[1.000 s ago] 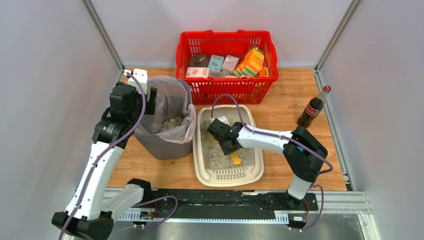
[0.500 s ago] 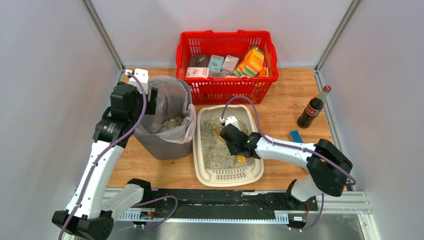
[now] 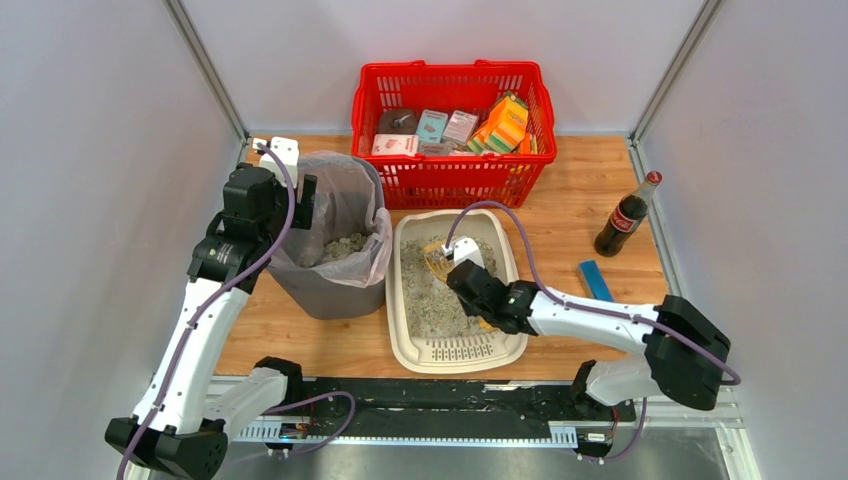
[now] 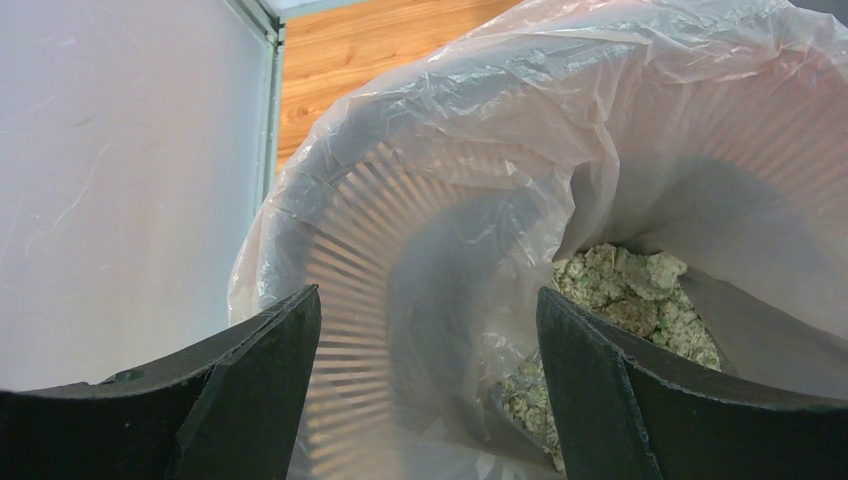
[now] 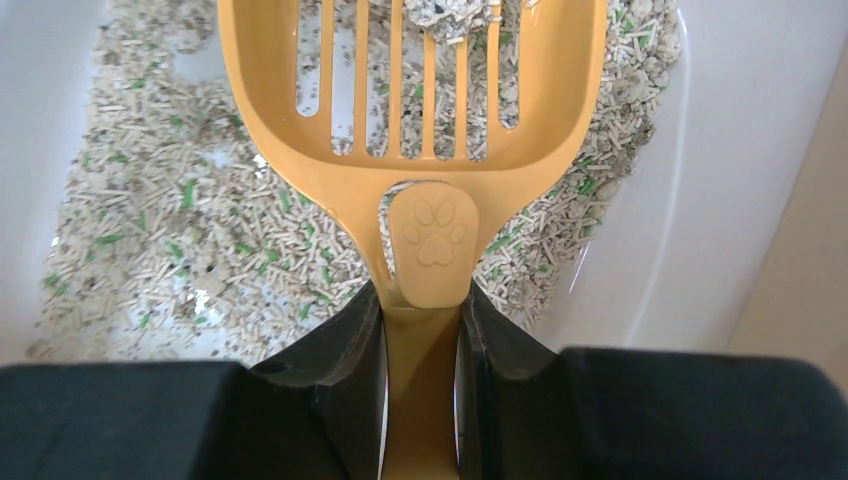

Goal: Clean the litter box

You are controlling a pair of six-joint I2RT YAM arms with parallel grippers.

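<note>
Right claw [image 5: 420, 340] grips the scoop [image 5: 420, 240], its blade lying along the litter box [image 3: 457, 352], perhaps holding a clump. Left claw [image 4: 425, 310] gapes at the bin [image 4: 700, 150].

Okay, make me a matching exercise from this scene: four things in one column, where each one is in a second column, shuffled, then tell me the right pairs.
Column one
1. scoop
2. cola bottle
3. red basket
4. grey bin

Column two
A. standing upright on the right side of the table
B. just left of the litter box, lined with a clear bag
C. held by the right gripper, its head inside the litter box
D. at the table's back edge, holding boxes

Pairs: 1-C, 2-A, 3-D, 4-B
</note>
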